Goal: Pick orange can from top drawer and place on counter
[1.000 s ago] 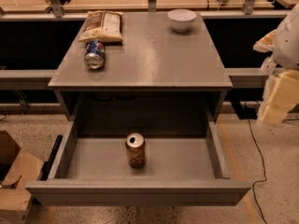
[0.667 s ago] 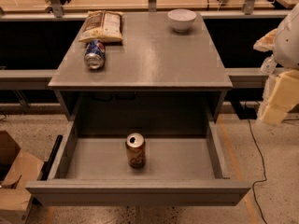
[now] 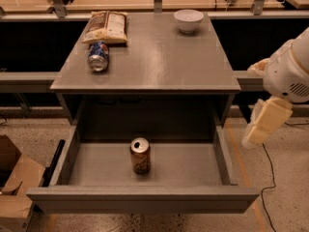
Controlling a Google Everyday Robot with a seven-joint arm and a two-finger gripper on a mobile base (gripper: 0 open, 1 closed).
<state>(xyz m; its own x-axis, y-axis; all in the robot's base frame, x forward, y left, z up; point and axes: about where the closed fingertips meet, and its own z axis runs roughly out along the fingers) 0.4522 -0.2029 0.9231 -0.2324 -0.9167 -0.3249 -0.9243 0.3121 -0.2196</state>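
The orange can [image 3: 140, 155] stands upright on the floor of the open top drawer [image 3: 193, 168], near the middle, silver top and pull-tab opening facing up. The grey counter [image 3: 154, 57] lies above the drawer. My gripper [image 3: 263, 124] hangs at the right, outside the drawer's right wall, below the white arm housing [image 3: 289, 71]. It is well apart from the can and holds nothing that I can see.
On the counter lie a blue-red-white can [image 3: 98, 56] on its side, a snack bag [image 3: 107, 27] at the back left and a white bowl [image 3: 188, 20] at the back right. A cardboard box [image 3: 12, 182] sits on the floor at the left. A cable [image 3: 266, 178] runs along the floor at the right.
The arm and gripper have moved a little down and to the left, closer to the drawer's right side. The can and drawer have not moved.
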